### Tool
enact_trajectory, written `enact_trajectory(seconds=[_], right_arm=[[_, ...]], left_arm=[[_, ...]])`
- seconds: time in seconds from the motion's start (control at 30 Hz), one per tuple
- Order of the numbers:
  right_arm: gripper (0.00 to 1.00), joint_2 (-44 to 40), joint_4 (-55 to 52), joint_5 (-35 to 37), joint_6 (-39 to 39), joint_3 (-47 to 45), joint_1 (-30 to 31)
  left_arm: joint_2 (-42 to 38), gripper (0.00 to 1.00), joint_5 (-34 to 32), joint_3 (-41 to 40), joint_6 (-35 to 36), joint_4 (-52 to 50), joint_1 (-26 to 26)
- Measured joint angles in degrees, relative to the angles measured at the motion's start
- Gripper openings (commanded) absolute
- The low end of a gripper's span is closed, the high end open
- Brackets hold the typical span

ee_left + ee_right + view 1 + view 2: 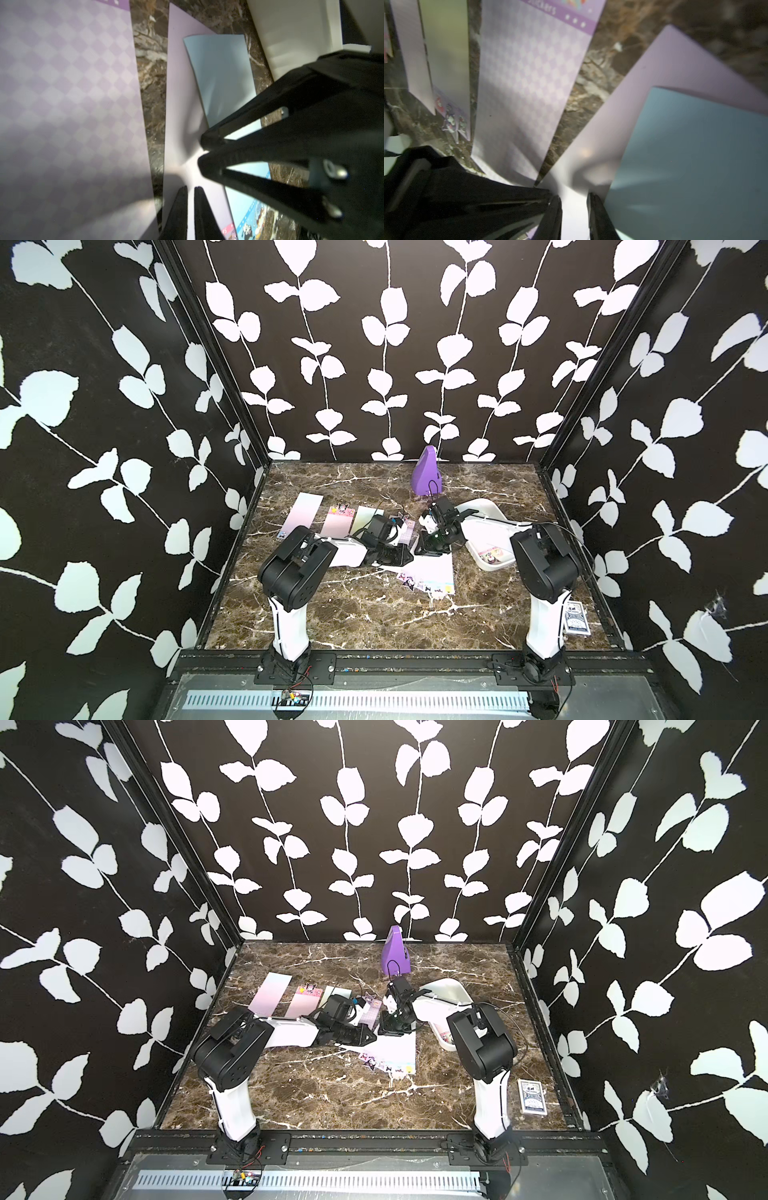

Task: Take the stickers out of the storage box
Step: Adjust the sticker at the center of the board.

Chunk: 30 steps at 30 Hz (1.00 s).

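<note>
The white storage box point(486, 506) stands right of centre, with a cartoon-printed sticker end point(492, 558) showing inside it. Several stickers lie on the marble: a gradient sheet point(301, 514), a pink one point(338, 522), a checkered purple one point(62, 83) and a fanned pile point(430, 574). Both grippers meet over a pale lilac sheet point(180, 93) that lies partly under a light blue sheet point(220, 79). My left gripper point(190, 189) is pinched almost together on the buckled lilac sheet. My right gripper point(574, 196) stands slightly open, the same sheet showing between its fingers.
A purple pyramid-shaped object point(426, 472) stands at the back of the table. A blue-patterned card pack point(530, 1096) lies at the front right, beside the right arm's base. Leaf-patterned walls close in the table on three sides.
</note>
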Motion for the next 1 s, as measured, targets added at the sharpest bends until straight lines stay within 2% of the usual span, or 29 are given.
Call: enact_trajectory(seconds=[0.4,0.67,1.0], right_arm=[[0.27,-5.6,-5.9,4.0,-3.1,-3.3,-4.1],[0.27,-5.6,-5.7,3.2,-2.6,-2.7,-2.3],[0.27,1.8,-4.5,2.0,-2.5,5.9,-0.3]], left_arm=[[0.0,0.12,-0.2,0.0,0.0,0.0,0.0],[0.0,0.1,-0.4,0.0,-0.1,0.0,0.0],[0.0,0.09,-0.6,-0.4,-0.3,0.5,0.0]])
